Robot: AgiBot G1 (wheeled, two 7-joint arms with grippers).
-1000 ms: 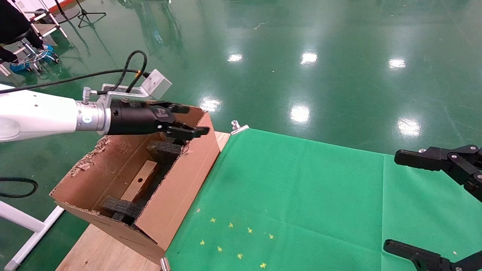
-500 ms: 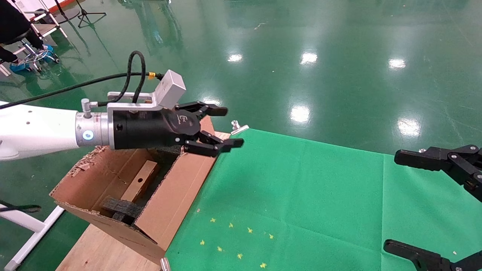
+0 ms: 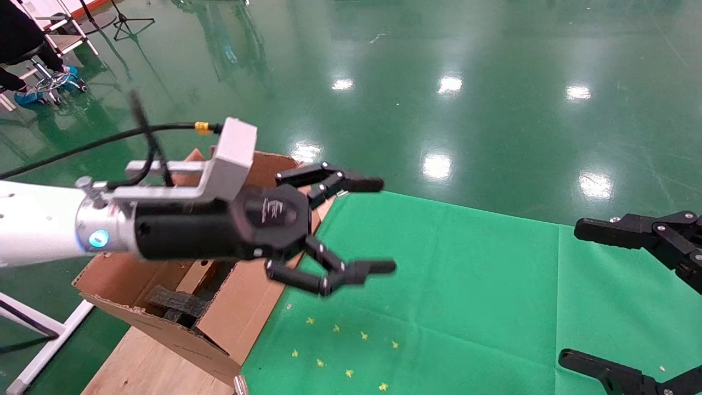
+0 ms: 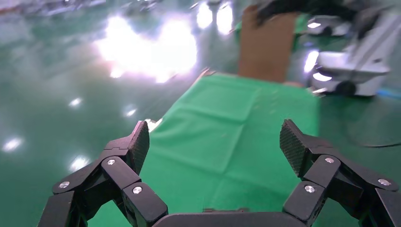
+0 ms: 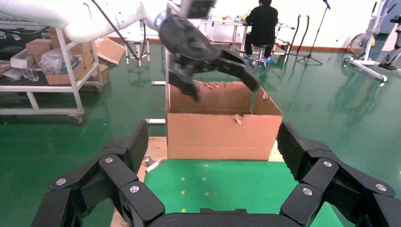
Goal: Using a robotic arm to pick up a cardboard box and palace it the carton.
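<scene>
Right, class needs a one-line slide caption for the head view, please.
Left gripper, open and empty, hangs beside the carton over the green cloth; right gripper idle.

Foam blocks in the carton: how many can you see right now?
1: a black foam block at the near end of the carton. The left gripper, open and empty, hangs above the carton's far end and covers that part, so more may be hidden.

The carton (image 3: 241,307) sits at the table's left edge, beside the cloth (image 3: 466,296). Foam blocks (image 3: 175,304) lie inside it. The left gripper (image 3: 378,225) hangs above the cloth's left edge; the right gripper (image 3: 576,293) is at the right edge.
</scene>
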